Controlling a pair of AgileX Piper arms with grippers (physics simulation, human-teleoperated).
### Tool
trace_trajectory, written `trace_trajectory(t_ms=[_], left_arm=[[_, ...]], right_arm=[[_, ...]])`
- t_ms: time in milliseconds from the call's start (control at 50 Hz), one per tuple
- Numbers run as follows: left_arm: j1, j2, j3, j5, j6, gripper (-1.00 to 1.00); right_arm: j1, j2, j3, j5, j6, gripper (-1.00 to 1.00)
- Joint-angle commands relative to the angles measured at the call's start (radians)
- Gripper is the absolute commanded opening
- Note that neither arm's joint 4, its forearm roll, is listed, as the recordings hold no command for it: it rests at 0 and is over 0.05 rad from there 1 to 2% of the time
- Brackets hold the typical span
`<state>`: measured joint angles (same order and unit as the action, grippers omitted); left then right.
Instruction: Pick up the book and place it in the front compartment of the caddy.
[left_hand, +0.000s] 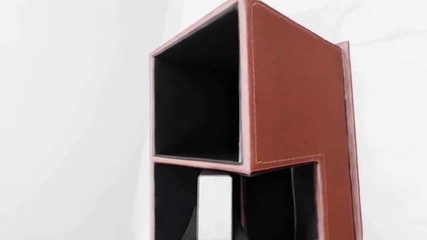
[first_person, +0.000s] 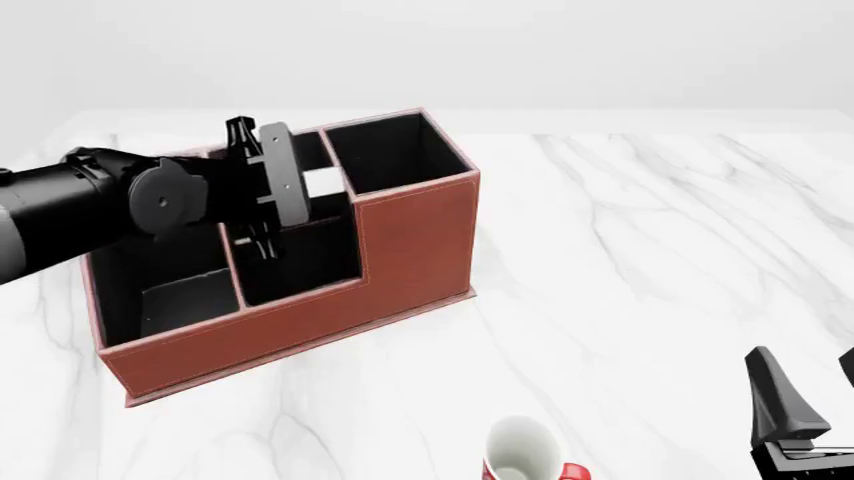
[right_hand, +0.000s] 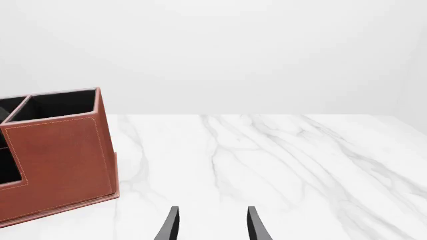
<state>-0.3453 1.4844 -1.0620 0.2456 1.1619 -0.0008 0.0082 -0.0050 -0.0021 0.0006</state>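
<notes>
Front view, caddy (first_person: 400, 250): sits on the white marble table (first_person: 641, 250), left of centre.
Front view, left pincer (first_person: 267, 190): hangs over the caddy's middle column; a white strip of the book (first_person: 322, 183) shows just beside it; jaw state cannot be told here.
Front view, front compartment (first_person: 300, 262): black-lined, behind the lowest wall, below the left pincer.
Front view, right pincer (first_person: 807, 400): low at the table's near right, well apart from the caddy, fingers apart.
Front view, mug (first_person: 521, 452): white with red, at the near edge.
Left wrist view, book (left_hand: 215, 207): white edge between dark fingers (left_hand: 193, 225), held over a black pocket of the caddy (left_hand: 293, 100).
Right wrist view, right pincer (right_hand: 210, 225): fingers spread, nothing between them, above bare table (right_hand: 267, 160); caddy (right_hand: 60, 160) off to one side.
</notes>
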Motion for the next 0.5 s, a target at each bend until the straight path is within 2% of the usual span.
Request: trace_trajectory(t_ms=[20,500], left_arm=[[0.032,0.002,-0.009,-0.020,-0.029,-1.00],[0.069,0.062,-0.014,-0.085,-0.024,-1.00]], right_arm=[[0.000,-0.001,0.001,0.000,0.000,1.00],[0.000,-0.001,0.001,0.000,0.000,1.00]])
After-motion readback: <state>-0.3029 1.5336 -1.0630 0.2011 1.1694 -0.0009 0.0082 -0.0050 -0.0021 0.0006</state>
